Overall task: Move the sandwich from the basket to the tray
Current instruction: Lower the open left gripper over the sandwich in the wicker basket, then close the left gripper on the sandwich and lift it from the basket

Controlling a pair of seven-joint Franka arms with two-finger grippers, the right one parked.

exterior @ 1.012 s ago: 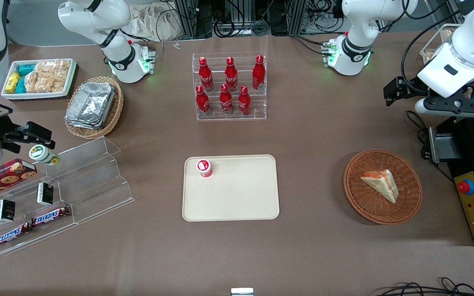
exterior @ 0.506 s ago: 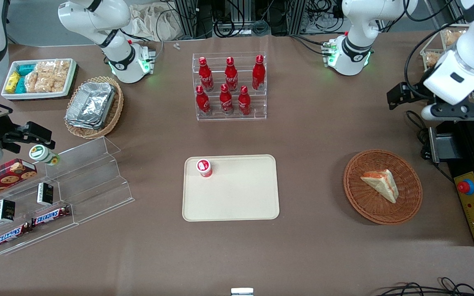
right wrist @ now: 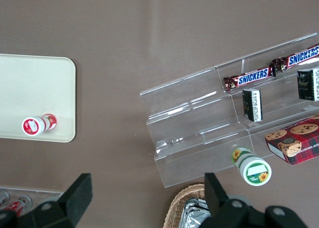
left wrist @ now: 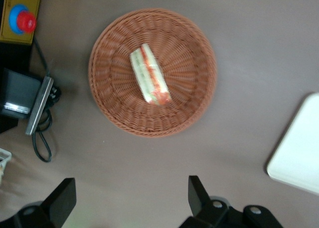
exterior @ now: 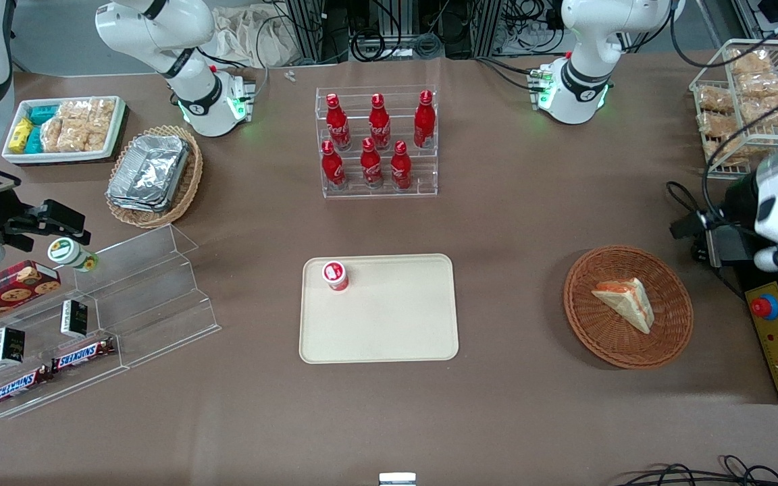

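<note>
Since a second ago your left arm has swung away from the wire rack and come nearer the front camera, so its gripper (left wrist: 130, 198) now hangs above the bare table just beside the basket (exterior: 591, 337), at the working arm's end; nothing else on the table has shifted. The table (exterior: 510, 223) is the largest thing you see, covered in brown. On it, near the middle, lies the tray (exterior: 389, 324), flat and cream, with a small red-and-white cup (exterior: 335, 275) standing at its corner farthest from the front camera, toward the parked arm's end. Well apart from the tray sits the basket, round and reddish-brown. In the basket rests the sandwich (exterior: 624, 303), a pale wedge lying on its side, its orange-red stripe showing along one edge. In the wrist view the sandwich (left wrist: 149, 75) sits near the middle of the basket (left wrist: 197, 103), untouched, and a corner of the tray (left wrist: 299, 153) shows as well. Your gripper's two black fingers (left wrist: 198, 193) stand wide apart with nothing between them, clear of the basket's rim.
</note>
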